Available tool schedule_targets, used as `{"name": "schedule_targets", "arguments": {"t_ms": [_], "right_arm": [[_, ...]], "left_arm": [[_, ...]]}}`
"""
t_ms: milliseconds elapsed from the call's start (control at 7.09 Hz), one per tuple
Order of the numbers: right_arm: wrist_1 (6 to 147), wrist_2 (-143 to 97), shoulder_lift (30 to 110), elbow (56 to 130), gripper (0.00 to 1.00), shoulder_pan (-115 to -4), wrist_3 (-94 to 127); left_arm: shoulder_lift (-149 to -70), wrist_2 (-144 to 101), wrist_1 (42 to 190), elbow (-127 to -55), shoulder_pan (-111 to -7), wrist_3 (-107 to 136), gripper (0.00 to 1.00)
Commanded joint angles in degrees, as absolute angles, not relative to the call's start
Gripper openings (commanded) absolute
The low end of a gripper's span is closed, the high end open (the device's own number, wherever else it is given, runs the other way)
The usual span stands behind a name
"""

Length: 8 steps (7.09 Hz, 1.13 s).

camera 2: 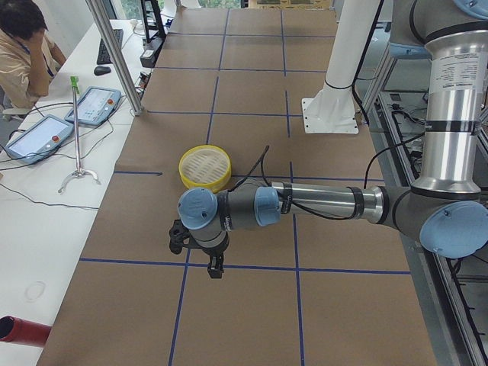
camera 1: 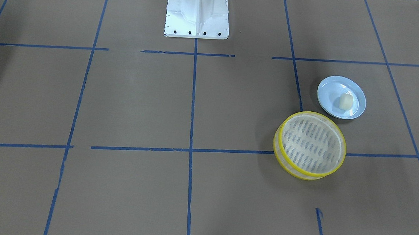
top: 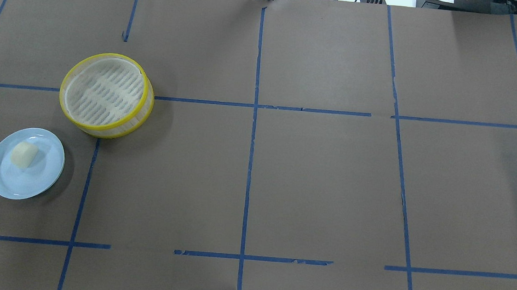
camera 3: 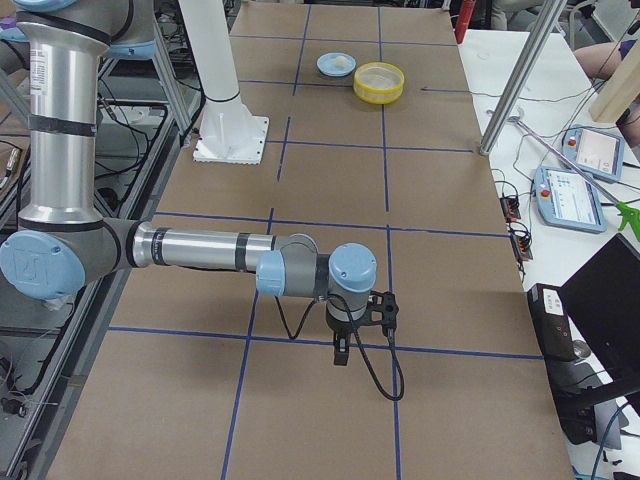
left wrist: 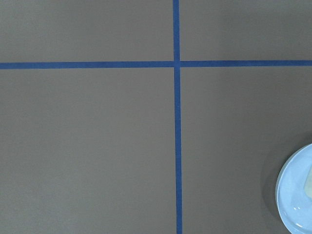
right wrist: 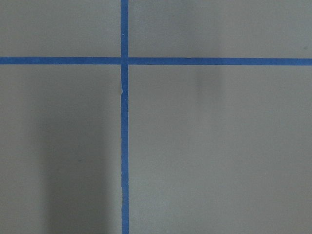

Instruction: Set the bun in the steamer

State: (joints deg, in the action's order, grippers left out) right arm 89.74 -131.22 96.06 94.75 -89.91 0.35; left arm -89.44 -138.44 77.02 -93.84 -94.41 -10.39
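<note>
The cream-white bun [camera 1: 346, 100] lies on a pale blue plate [camera 1: 330, 89]; it shows in the overhead view too [top: 24, 154]. The steamer [camera 1: 309, 144], with yellow rims and a slatted floor, stands empty just beside the plate [top: 29, 182], farther from the robot's base [top: 106, 95]. My left gripper [camera 2: 216, 267] hangs above the table near the plate's side, and the arm hides the plate there. My right gripper [camera 3: 342, 355] hangs over the table's other end, far from both. Both show only in the side views, and both are open.
Brown paper with blue tape lines covers the table [top: 320, 177]. The white robot base [camera 1: 197, 13] stands at the table's edge. The left wrist view catches the plate's rim [left wrist: 292, 195] at its lower right. An operator [camera 2: 27, 49] sits beyond the table with tablets [camera 2: 91, 105].
</note>
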Motion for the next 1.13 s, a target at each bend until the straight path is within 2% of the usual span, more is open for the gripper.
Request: {"name": "schedule_targets", "arguments": {"t_ms": [0, 423, 705, 987], "right_arm": [[89.7, -131.2, 96.1, 94.7, 1.0, -89.9, 0.4], [89.7, -131.2, 96.1, 94.7, 1.0, -89.9, 0.4], [89.7, -131.2, 96.1, 94.7, 1.0, -89.9, 0.4], [89.7, -131.2, 96.1, 94.7, 1.0, -89.9, 0.4]], "left_arm": [[-89.6, -138.2, 76.7, -94.0, -94.9, -10.4, 1.0], [-89.9, -133.6, 79.4, -93.5, -94.9, -10.5, 1.0], [-87.6, -135.4, 89.8, -92.1, -95.0, -10.5, 1.0], [-87.5, -138.0, 89.9, -92.2, -94.9, -6.7, 1.0]]}}
